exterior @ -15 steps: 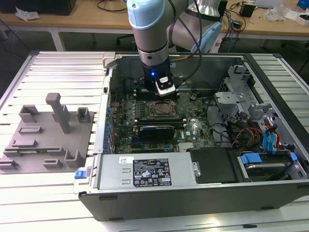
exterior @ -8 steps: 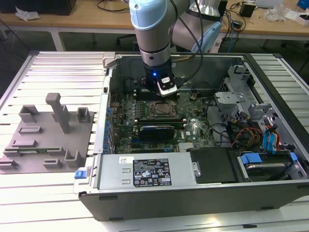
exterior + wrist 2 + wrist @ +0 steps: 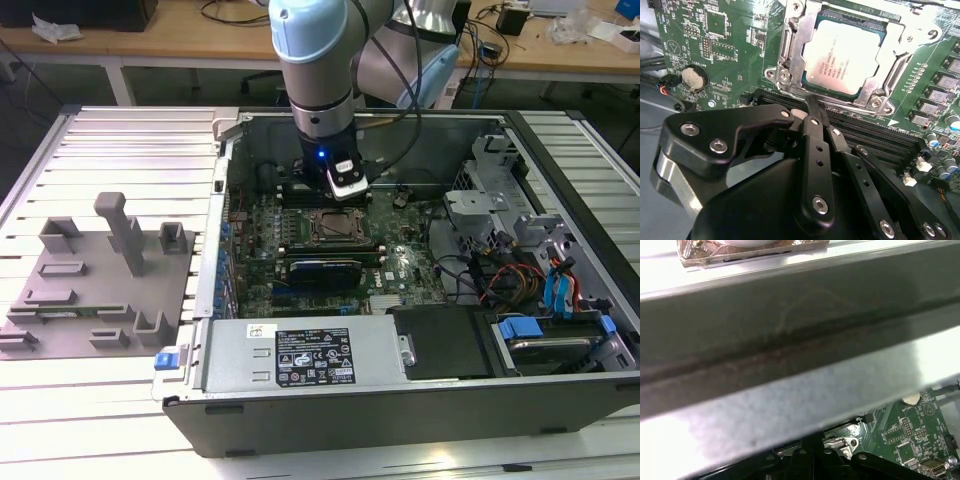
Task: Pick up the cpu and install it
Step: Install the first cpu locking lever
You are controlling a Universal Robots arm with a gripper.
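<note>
We're seeing the cpu [image 3: 842,60] sitting in the mobo socket [image 3: 790,70] w/ the gripper [image 3: 812,107] hovering just beside it, jaws closed on nothing.

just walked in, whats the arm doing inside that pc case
A robot arm reaches down into the open computer case, its gripper poised just beside the motherboard's socket. The cpu already lies inside the socket's metal frame, silver top up. The gripper holds nothing. A gray fixture plate sits outside the case, at the exterior view's left.
</note>
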